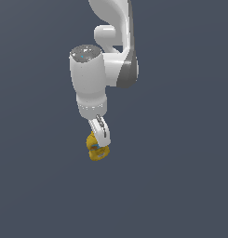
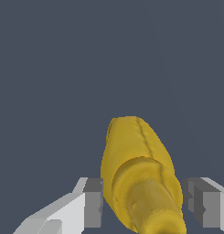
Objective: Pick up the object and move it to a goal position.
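Yellow, smooth, tapering squeeze bottle [image 2: 136, 169] sits between the jaws, one of which stands slightly apart from it.

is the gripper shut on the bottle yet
Cannot tell: the yellow bottle sits between the gripper fingers, a slim gap showing at one pad, contact unclear.

The yellow squeeze bottle [image 2: 141, 178] fills the middle between the gripper's [image 2: 143, 208] two fingers [image 2: 93, 203], its narrower capped end nearest the camera. A gap shows beside the right grey pad. Plain slate-grey lies behind.
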Robot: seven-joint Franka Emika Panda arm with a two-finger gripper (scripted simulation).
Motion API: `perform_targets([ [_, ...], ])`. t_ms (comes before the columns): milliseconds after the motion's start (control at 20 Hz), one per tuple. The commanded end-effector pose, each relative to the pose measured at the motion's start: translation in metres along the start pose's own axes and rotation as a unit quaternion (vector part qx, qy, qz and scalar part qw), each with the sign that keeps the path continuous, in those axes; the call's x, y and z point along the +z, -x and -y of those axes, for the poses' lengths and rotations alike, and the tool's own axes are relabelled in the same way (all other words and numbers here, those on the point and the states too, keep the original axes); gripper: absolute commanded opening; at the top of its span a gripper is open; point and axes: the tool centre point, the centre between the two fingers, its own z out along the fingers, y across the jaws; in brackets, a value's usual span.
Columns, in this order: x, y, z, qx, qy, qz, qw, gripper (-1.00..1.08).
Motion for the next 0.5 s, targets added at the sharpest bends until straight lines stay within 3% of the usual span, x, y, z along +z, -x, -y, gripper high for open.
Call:
perform_targets([
  [0, -0.025, -0.033, 0.005, 0.011, -0.033, -0.022, 0.9992, -1.0],
  [450, -0.114, -0.146, -0.002, 0.05, -0.15, -0.096, 0.9827, -1.0],
])
